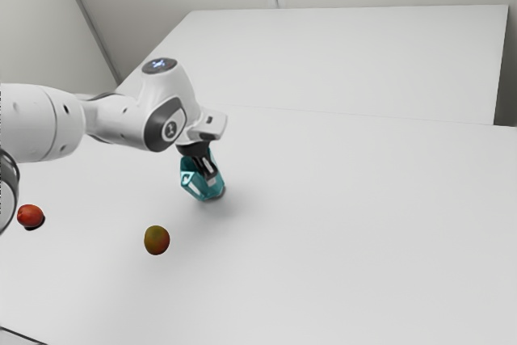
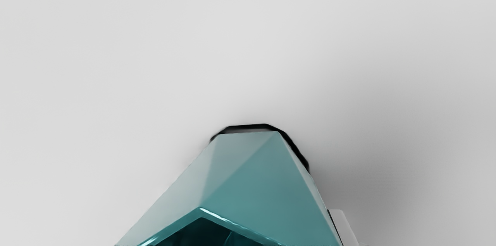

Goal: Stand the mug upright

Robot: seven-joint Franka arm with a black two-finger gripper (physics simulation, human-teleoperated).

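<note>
The gripper [image 1: 208, 169] points down at the teal faceted mug [image 1: 193, 183] on the table, overlapping its upper part in the exterior view. In the wrist view the mug [image 2: 267, 184] has its dark opening toward the hand and its narrower, black-edged bottom toward the table. A pale part of the gripper [image 2: 341, 226] lies right along the mug's side there. The mug looks roughly upright, leaning somewhat in the exterior view; whether its base rests flat is unclear. Part of its rim is out of sight, and I see no handle.
On the white table [image 1: 347, 224], a greenish-orange round fruit [image 1: 157, 240] lies nearer the exterior camera than the mug. A red round fruit [image 1: 31, 216] sits at the exterior view's far left, by the arm's base.
</note>
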